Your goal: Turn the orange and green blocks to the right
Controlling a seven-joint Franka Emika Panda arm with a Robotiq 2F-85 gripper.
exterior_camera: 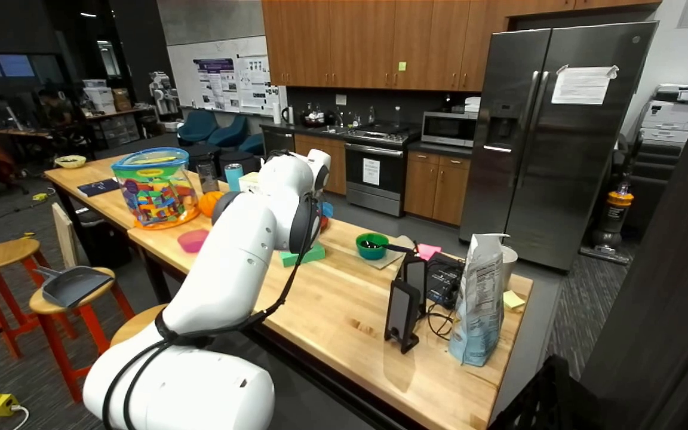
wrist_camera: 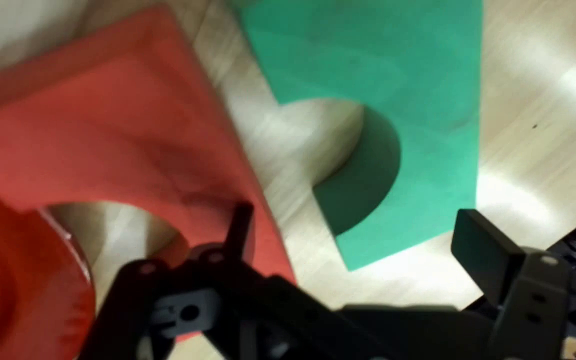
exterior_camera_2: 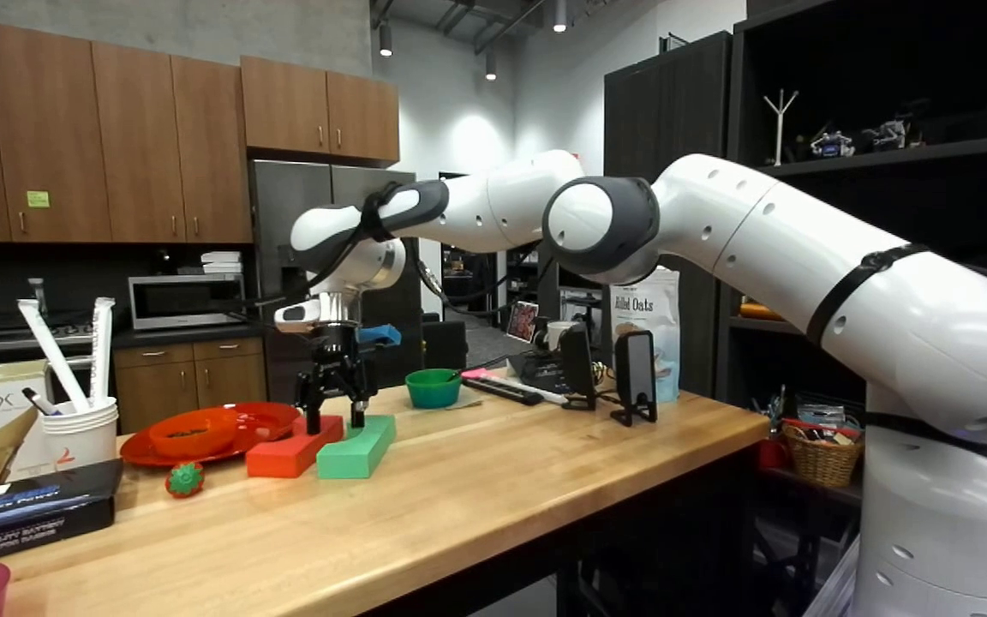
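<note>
The orange-red block (exterior_camera_2: 281, 460) and the green block (exterior_camera_2: 358, 452) lie flat, side by side with a narrow gap, on the wooden table. Each has a curved notch. In the wrist view the orange-red block (wrist_camera: 133, 130) is left and the green block (wrist_camera: 433, 115) right. My gripper (exterior_camera_2: 336, 422) points down at the blocks and is open. In the wrist view the gripper (wrist_camera: 355, 220) has its left finger over the orange-red block and its right finger by the green block's near end. Contact is unclear. In an exterior view the green block (exterior_camera: 302, 255) shows, while the arm hides the gripper.
A red plate (exterior_camera_2: 271, 418) with a red bowl (exterior_camera_2: 194, 433) stands close beside the orange-red block. A red-green ball (exterior_camera_2: 184, 480), a black box (exterior_camera_2: 39, 506) and a cup (exterior_camera_2: 82, 437) are nearby. A green bowl (exterior_camera_2: 433, 390) and speakers (exterior_camera_2: 635, 377) stand farther along the table.
</note>
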